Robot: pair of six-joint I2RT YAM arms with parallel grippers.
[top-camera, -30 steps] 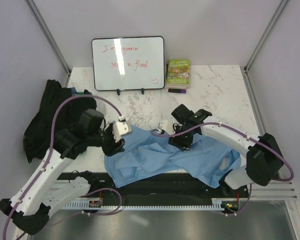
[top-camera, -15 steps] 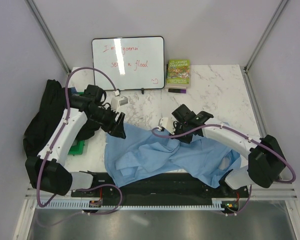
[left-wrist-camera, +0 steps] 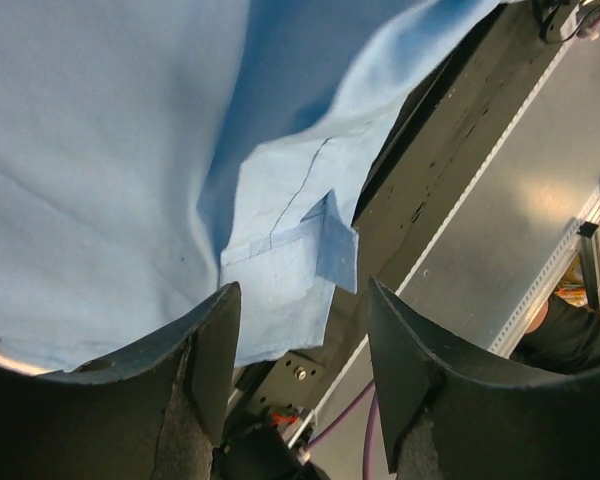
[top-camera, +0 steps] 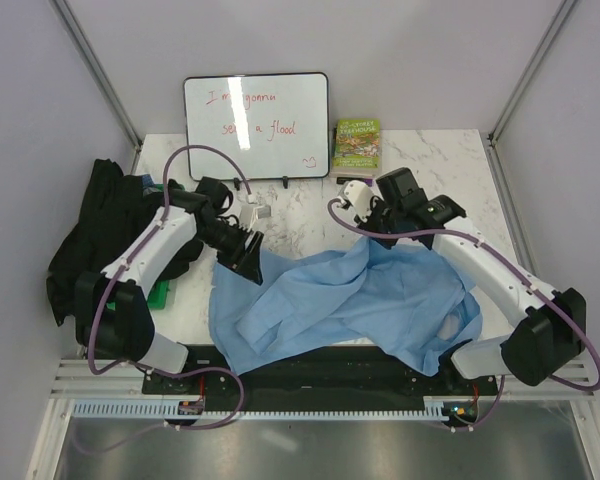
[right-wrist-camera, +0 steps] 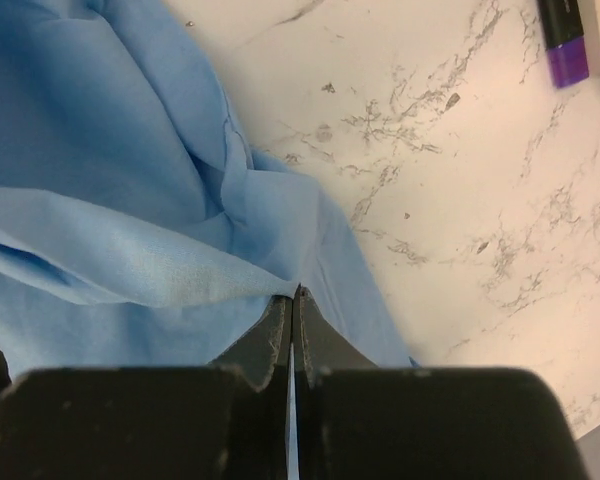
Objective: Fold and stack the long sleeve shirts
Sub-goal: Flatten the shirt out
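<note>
Right wrist view: the light blue shirt (right-wrist-camera: 110, 200) meets the right gripper (right-wrist-camera: 293, 300) exactly at the tips. A fold of its edge goes in between the 2 fingers (right-wrist-camera: 270, 335), which are pressed together on it, and a thin line of blue cloth shows in the slit. Most of the shirt spreads away from the fingers to one side. On the other side is bare marble table (right-wrist-camera: 460, 220), with a purple marker (right-wrist-camera: 563, 40) far beyond the tips.

From the top external view, the cloth rises in a peak to the right gripper (top-camera: 378, 228), and the rest of the shirt (top-camera: 380, 300) lies wrinkled below it, reaching the near table edge.

In the left wrist view, the left gripper (left-wrist-camera: 300, 300) has its 2 fingers (left-wrist-camera: 215, 345) standing apart, with no cloth between them. The shirt (left-wrist-camera: 100, 150) lies beyond the tips; a cuff or placket end (left-wrist-camera: 290, 250) shows through the gap, over the table edge. From above, this gripper (top-camera: 248, 255) is just at the far left border of the shirt.

The black shirt (top-camera: 90, 230) is piled well behind the left fingers, at the table's left edge. A whiteboard (top-camera: 256, 125) and a book (top-camera: 357, 145) stand at the far side.
</note>
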